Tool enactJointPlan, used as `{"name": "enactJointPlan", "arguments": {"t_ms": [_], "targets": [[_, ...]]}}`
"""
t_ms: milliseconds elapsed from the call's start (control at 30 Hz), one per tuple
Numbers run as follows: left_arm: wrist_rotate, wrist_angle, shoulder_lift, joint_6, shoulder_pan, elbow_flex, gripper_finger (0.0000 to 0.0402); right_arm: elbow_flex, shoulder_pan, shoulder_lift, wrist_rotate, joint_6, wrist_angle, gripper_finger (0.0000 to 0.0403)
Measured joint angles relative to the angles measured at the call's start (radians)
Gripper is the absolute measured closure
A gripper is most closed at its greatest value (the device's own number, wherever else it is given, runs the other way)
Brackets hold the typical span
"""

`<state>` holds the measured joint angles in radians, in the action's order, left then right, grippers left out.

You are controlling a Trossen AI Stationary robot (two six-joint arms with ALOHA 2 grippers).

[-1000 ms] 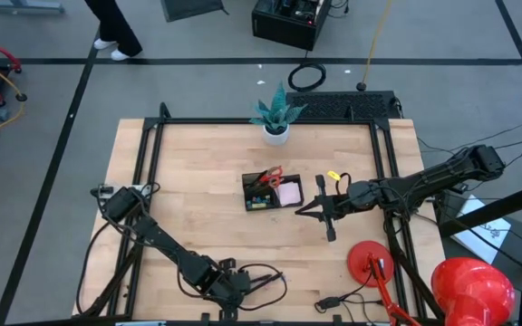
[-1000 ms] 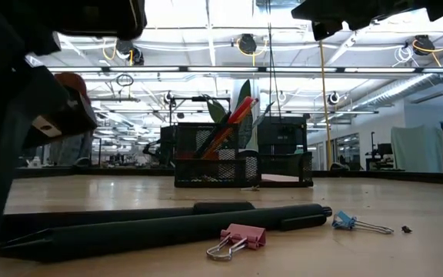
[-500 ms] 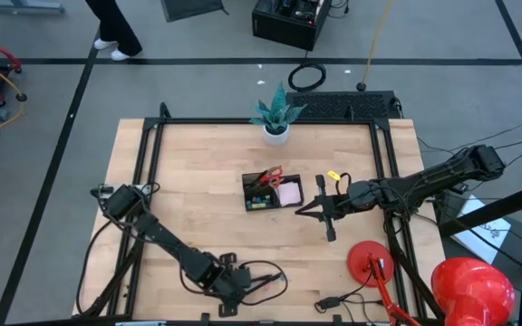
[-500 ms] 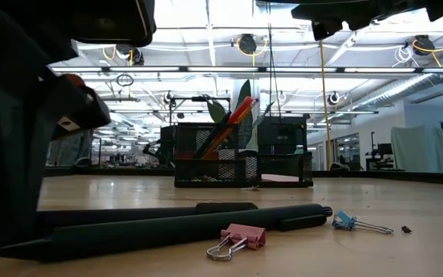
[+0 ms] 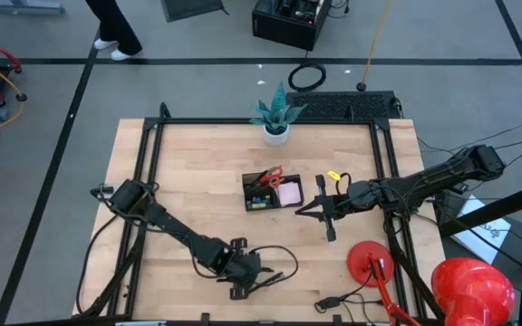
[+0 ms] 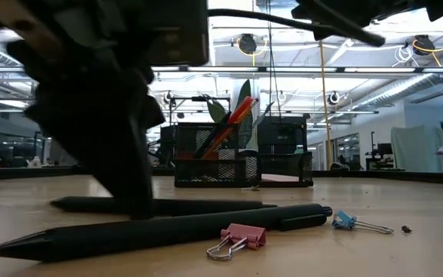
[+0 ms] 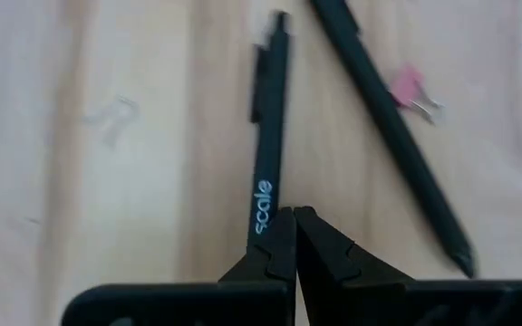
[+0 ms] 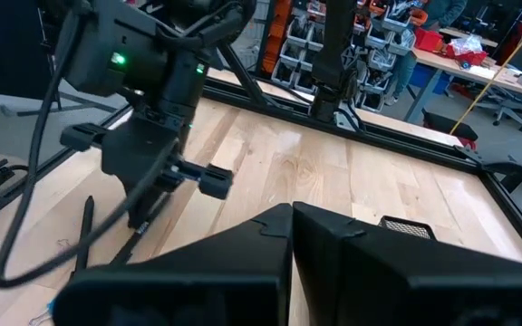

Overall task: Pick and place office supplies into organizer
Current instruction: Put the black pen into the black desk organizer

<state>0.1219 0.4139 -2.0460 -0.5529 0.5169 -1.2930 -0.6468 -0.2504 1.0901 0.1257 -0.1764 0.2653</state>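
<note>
Near the front edge of the light wooden worktop (image 5: 198, 208), the left gripper (image 5: 243, 288) is seen lowered over a black pen printed "scale" (image 7: 270, 154), its fingers (image 7: 275, 249) pressed together with nothing between them. A second black pen (image 7: 388, 127) lies just beside the first, with a pink binder clip (image 7: 410, 86) touching it and a small blue binder clip (image 6: 346, 221) near its end. At the worktop's middle stands the black mesh organizer (image 5: 272, 194), holding red-handled scissors (image 5: 271, 174) and a pink sticky-note pad (image 5: 289, 194). Toward the right edge, the right gripper (image 5: 303, 210) is held with fingers together, empty.
</note>
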Motion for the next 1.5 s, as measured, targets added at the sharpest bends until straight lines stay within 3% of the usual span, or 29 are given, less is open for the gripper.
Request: {"name": "enactJointPlan", "arguments": {"t_ms": [300,500,700,867,1233,1500], "targets": [[-0.013,0.0,-0.001,0.086,-0.021,-0.006,0.0396,0.0,0.0,0.0,0.0,0.0,-0.001,0.0399],[-0.048,0.043,0.011,0.215,0.003,-0.089,0.0396,0.0,0.0,0.0,0.0,-0.002,-0.004,0.0399],[0.003,0.097,0.021,0.303,-0.018,-0.163,0.0393,0.0,0.0,0.0,0.0,0.0,0.001,0.0399],[0.001,0.091,0.02,0.302,-0.054,-0.165,0.035,0.0,0.0,0.0,0.0,0.0,0.002,0.0399],[-0.038,0.044,-0.01,0.42,-0.063,-0.166,0.0197,0.0,0.0,0.0,0.0,-0.003,0.004,0.0399],[-0.031,0.027,-0.092,0.424,-0.076,-0.169,0.0171,0.0,0.0,0.0,0.0,-0.003,0.007,0.0399]]}}
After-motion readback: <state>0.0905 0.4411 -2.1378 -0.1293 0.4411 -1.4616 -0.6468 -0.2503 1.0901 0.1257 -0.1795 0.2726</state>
